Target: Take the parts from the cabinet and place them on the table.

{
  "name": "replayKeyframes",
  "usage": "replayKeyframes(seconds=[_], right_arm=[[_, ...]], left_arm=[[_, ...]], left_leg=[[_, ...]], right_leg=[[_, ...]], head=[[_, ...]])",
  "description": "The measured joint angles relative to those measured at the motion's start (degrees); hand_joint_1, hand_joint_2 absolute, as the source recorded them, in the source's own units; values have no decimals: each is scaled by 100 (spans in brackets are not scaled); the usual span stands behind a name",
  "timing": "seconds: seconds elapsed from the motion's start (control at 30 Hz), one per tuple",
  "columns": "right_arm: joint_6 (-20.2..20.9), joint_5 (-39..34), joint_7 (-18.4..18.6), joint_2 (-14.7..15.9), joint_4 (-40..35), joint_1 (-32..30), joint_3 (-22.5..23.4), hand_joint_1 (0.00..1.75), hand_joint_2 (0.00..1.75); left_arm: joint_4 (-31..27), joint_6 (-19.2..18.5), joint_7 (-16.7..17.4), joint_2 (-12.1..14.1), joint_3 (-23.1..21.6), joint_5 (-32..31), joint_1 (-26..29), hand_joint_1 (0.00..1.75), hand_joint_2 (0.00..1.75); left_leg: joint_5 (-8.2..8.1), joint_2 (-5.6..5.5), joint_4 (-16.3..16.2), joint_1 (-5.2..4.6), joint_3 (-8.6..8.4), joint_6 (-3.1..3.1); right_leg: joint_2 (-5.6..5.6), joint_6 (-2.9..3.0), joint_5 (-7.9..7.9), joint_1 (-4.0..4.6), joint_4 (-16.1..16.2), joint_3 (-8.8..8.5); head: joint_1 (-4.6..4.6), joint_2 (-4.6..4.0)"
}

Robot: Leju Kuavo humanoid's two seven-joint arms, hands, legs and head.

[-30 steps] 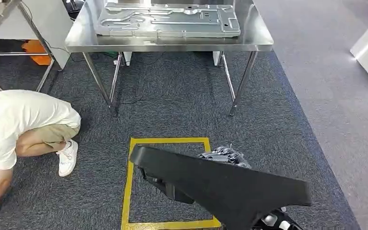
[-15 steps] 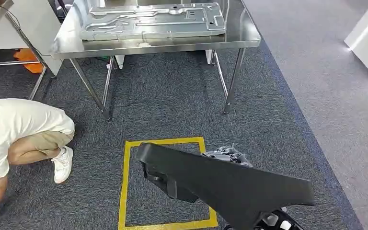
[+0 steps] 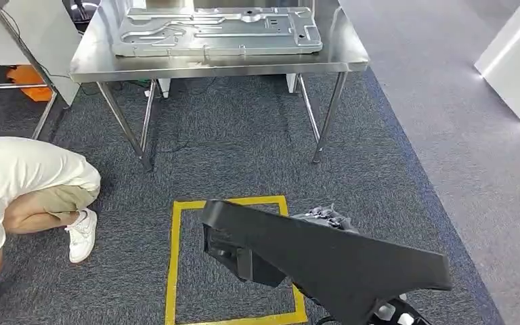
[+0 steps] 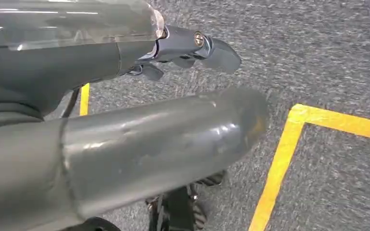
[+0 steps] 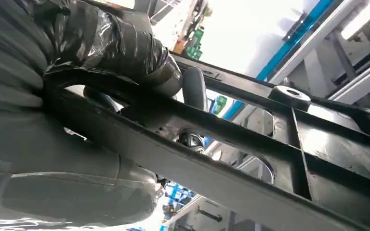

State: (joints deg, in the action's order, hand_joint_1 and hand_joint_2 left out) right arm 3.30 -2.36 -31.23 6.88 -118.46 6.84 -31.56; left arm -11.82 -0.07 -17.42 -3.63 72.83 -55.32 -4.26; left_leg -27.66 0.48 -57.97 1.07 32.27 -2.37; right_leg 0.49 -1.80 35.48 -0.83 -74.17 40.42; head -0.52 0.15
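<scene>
The right robot hand (image 3: 321, 218) gripped a black plastic part (image 3: 325, 261) — held low over the carpet, above a yellow taped square (image 3: 173, 257). The left robot hand (image 4: 125, 144) hung with nothing in it, fingers apart. Ahead stood the steel table (image 3: 108, 64) bearing a stamped metal panel (image 3: 217, 30) — no readable writing anywhere.

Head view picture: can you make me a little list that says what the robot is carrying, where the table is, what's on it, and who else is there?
carrying: a big black plastic part
held by: right hand, fingers wrapped round a rib of the part
left hand: holds nothing, hanging over the carpet
table: steel table ahead, across the grey carpet
on the table: a flat silver metal panel
floor mark: yellow tape square, partly under the black part
person: crouching on the carpet at the left
</scene>
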Motion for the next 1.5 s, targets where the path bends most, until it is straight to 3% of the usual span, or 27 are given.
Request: replayKeyframes(seconds=[0.03,0.07,0.1,0.17,0.2,0.3,0.4,0.47,0.5,0.53,0.57,0.6,0.67,0.7,0.73,0.9,0.93,1.03,1.07,1.1,1.13,1.2,1.23,1.33,1.4,1.43,1.5], right_arm=[[0,0,0,0,0,-15,9,168,175],[0,0,-2,0,0,-22,15,168,175],[2,0,-2,0,0,-21,15,168,175],[0,0,-9,0,0,-19,22,168,175],[2,0,-11,0,0,-18,26,168,175],[2,-2,-17,0,-2,-22,33,168,175],[2,-2,-20,-4,-4,-19,35,168,175],[4,-2,-22,-4,-2,-18,35,168,175],[7,-2,-22,-4,-2,-21,35,168,175],[7,-2,-22,-4,-2,-22,35,168,175],[7,-2,-22,-4,-2,-27,35,168,175],[7,-2,-22,-4,-2,-29,35,168,175],[9,-2,-22,-4,-2,-29,35,168,175],[9,-2,-22,-4,-2,-29,35,168,175],[9,-2,-22,-4,-2,-28,35,168,175],[9,-2,-24,-4,-7,-28,39,168,175],[9,-2,-26,-4,-15,-17,42,168,175],[9,-2,-26,-4,-15,-36,48,168,175],[9,-2,-24,-4,-15,-42,50,168,175],[9,-2,-24,-4,-15,-45,52,168,175],[9,-2,-26,-4,-15,-45,52,168,175],[9,-2,-26,-4,-15,-42,57,168,175],[9,-2,-26,-4,-15,-40,59,168,175],[9,0,-26,-4,-17,-45,63,168,175],[11,0,-28,-7,-17,-47,61,168,175],[11,0,-28,-7,-17,-38,61,168,175],[11,0,-28,-7,-17,-34,61,168,175]], left_arm=[[0,0,0,0,0,0,3,0,0],[0,2,0,0,2,-2,5,0,0],[0,2,0,0,2,-2,4,0,0],[0,0,-2,0,2,-2,2,0,0],[0,0,-4,0,2,-2,0,0,0],[0,2,-11,2,4,-2,-1,0,0],[0,-2,-15,0,4,-4,-20,0,0],[0,-2,-17,6,7,-4,-14,0,0],[0,-4,-22,15,9,-2,0,0,0],[0,-4,-24,20,11,-2,9,0,0],[0,-7,-24,20,15,-4,14,0,0],[0,-9,-24,20,20,-2,14,0,0],[0,-9,-24,28,24,-2,12,0,0],[0,-9,-24,28,26,-2,12,0,0],[0,-9,-24,31,31,-2,5,0,0],[0,-11,-33,28,35,2,5,0,0],[0,-20,-33,28,37,4,-1,0,0],[0,-37,-33,28,39,13,0,0,0],[0,-39,-33,28,42,13,3,0,0],[0,-39,-33,28,46,13,5,0,0],[0,-39,-33,28,48,13,5,0,0],[0,-48,-33,28,52,13,2,0,0],[0,-50,-33,22,57,13,4,0,0],[0,-52,-37,22,72,13,-3,0,0],[0,-57,-41,20,76,13,-17,0,0],[0,-72,-46,13,74,11,-20,0,0],[0,-70,-46,20,79,13,-20,0,0]], left_leg=[[-8,1,-3,0,-4,-1],[-23,0,-6,1,-21,4],[-43,-2,-10,1,-46,18],[-98,-5,-16,2,-126,54],[-127,-5,-23,-18,-139,90],[-149,8,6,-34,-140,185],[-291,2,-174,-9,-107,261],[-648,-2,-933,-8,281,289],[-850,-4,-1460,-8,574,306],[-944,-5,-1847,-8,819,319],[-869,-5,-1961,-6,946,320],[-613,-4,-1732,-4,895,314],[25,-4,-728,-3,466,280],[201,-8,-253,-5,276,248],[76,-21,-190,-51,213,228],[78,-29,-55,0,120,55],[58,-25,-46,1,96,9],[2,-16,-47,-10,54,-37],[-19,-18,-47,-12,28,-30],[-46,-21,-47,-12,-9,-25],[-80,-29,-48,-11,-61,-11],[-156,-34,-47,-12,-180,25],[-189,-33,-46,-30,-174,57],[-217,-19,-7,-28,-190,149],[-275,-16,-11,-31,-258,210],[-365,-17,-190,-39,-203,223],[-751,-23,-1039,-28,256,261]], right_leg=[[-4,-7,14,-1,-249,160],[-12,-10,-130,-5,-193,166],[-20,-6,-380,-11,113,43],[-48,34,-955,-11,1135,-445],[-70,69,-901,10,1398,-586],[-42,136,-868,59,1477,-583],[-35,259,-878,3,1596,-690],[-45,316,-851,14,1593,-725],[-44,340,-830,21,1588,-741],[-39,344,-812,24,1581,-752],[-28,338,-789,25,1571,-767],[-15,331,-758,25,1562,-802],[-3,298,-680,24,1543,-900],[-3,273,-638,24,1536,-943],[-1,232,-610,63,1531,-938],[-4,76,-529,45,1501,-975],[-14,53,-405,50,1271,-865],[-16,-8,110,21,-76,-81],[-17,-12,70,14,-261,77],[-18,-10,-108,8,-158,82],[-21,3,-402,8,199,-43],[-30,74,-1019,17,1261,-496],[-56,126,-920,51,1392,-574],[-31,183,-890,95,1467,-560],[-28,239,-907,8,1594,-680],[-30,285,-879,12,1630,-744],[-43,340,-831,20,1631,-801]], head=[[-2,0],[0,0],[0,0],[0,0],[0,-2],[-4,0],[-2,0],[-4,0],[-2,0],[-4,0],[-2,0],[-4,0],[-2,0],[-4,-2],[-2,0],[-2,0],[-2,0],[-2,0],[-2,0],[-2,-2],[-2,0],[0,0],[0,0],[-2,0],[-2,0],[-2,0],[-4,0]])
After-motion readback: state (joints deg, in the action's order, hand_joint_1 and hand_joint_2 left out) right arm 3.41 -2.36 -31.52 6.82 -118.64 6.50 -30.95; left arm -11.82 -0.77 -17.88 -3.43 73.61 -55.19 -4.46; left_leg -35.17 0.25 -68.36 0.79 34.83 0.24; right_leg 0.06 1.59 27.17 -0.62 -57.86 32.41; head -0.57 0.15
